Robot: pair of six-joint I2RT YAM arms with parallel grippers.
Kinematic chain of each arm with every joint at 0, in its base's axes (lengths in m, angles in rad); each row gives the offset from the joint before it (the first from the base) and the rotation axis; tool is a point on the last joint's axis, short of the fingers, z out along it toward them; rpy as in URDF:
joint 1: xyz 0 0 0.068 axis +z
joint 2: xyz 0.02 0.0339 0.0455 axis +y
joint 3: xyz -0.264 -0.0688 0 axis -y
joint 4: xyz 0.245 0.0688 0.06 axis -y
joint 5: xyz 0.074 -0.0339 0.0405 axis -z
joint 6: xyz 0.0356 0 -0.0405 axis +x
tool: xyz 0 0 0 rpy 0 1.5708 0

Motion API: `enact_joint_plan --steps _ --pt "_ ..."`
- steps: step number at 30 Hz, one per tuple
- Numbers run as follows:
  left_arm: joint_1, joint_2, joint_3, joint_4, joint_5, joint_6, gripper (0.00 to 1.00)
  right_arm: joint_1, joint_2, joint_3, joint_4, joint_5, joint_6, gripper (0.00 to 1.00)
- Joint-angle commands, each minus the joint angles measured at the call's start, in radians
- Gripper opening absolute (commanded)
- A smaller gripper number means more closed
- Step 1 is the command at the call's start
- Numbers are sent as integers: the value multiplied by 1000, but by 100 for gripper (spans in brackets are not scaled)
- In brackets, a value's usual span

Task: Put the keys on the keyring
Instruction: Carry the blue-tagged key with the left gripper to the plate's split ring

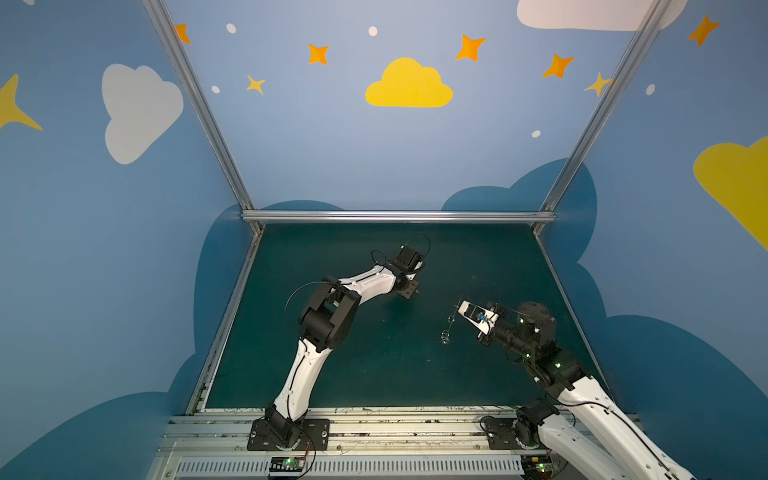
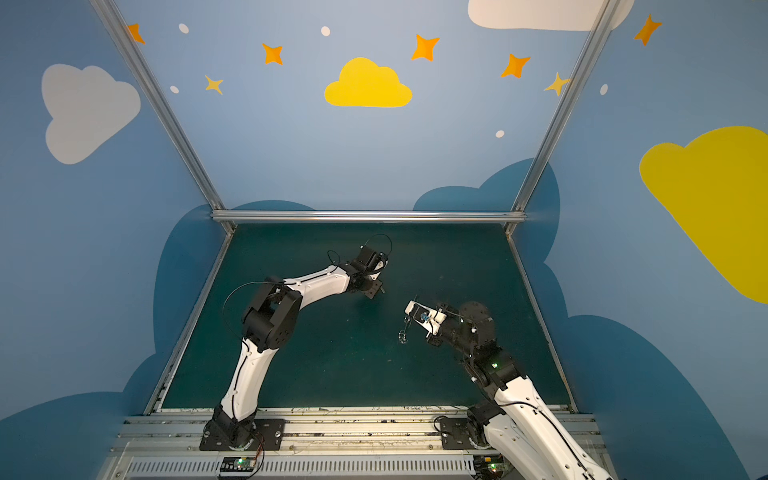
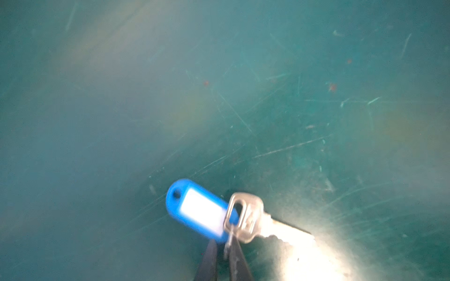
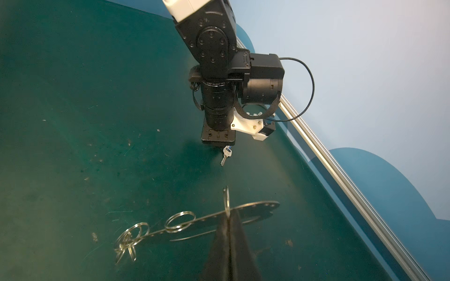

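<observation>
Two light, stiff metal pieces being pinched at thin edges.
Left fingers (image 3: 210,262) are clamping the key (image 3: 253,219) by its small link, blue tag (image 3: 199,211) dangling, near the bench (image 4: 73,121); right fingers (image 4: 221,248) are gripping the likely slippery keyring (image 4: 255,209) at its holed rim, split rings (image 4: 180,220) hanging loose.

Dark green desk (image 1: 374,374), seen from above in both top views, edged by metal rails (image 1: 395,216) at the back and 2 sides. Close up, pale scratches (image 3: 289,147) and small reddish specks (image 3: 332,87) mark its surface. A cluster of silver rings (image 4: 129,240) hangs low at the desk; whether it touches is unclear.
</observation>
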Motion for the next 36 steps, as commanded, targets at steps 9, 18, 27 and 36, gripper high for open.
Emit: enact_joint_plan --steps 9,18,27,36 --pt "-4 30 29 -39 -12 4 10 -5 -15 -5 29 -17 8 0" --pt "-5 9 -1 15 15 11 4 -5 -15 -5 31 -17 10 0" --pt "6 -174 -223 203 77 73 3 -4 -10 -1 25 -6 25 0" --pt "46 -455 -392 145 353 242 3 -5 51 28 35 -54 25 0"
